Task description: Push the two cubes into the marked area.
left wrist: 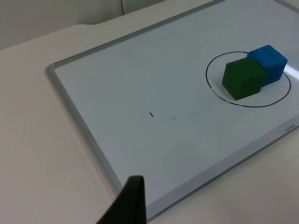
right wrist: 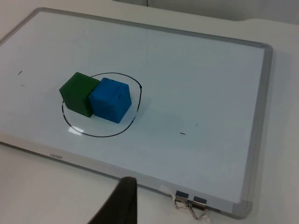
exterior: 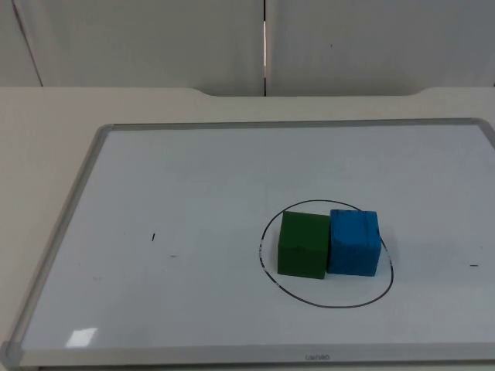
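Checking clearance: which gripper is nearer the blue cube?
Right, probably. The right gripper hangs off the whiteboard's front edge, on the blue cube's side. The left gripper is off the board's left end, beyond the green cube.

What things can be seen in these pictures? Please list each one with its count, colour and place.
green cube: one, green, on the whiteboard inside the drawn ring, touching the blue cube.
blue cube: one, blue, inside the ring, on the side of the green cube nearer the right arm.
marked ring: one, black line, drawn on the whiteboard around both cubes.
whiteboard: one, white with a grey frame, lying flat on the table.
short pen marks: a few, black, on the board apart from the ring.
binder clip: one, metal, on the board's edge.
table: one, off-white, under the board.
partition wall: one, light grey, behind the table.
left gripper's fingertip: one, black, over the board's edge, waiting.
right gripper's fingertip: one, black, over the table beside the board, waiting.
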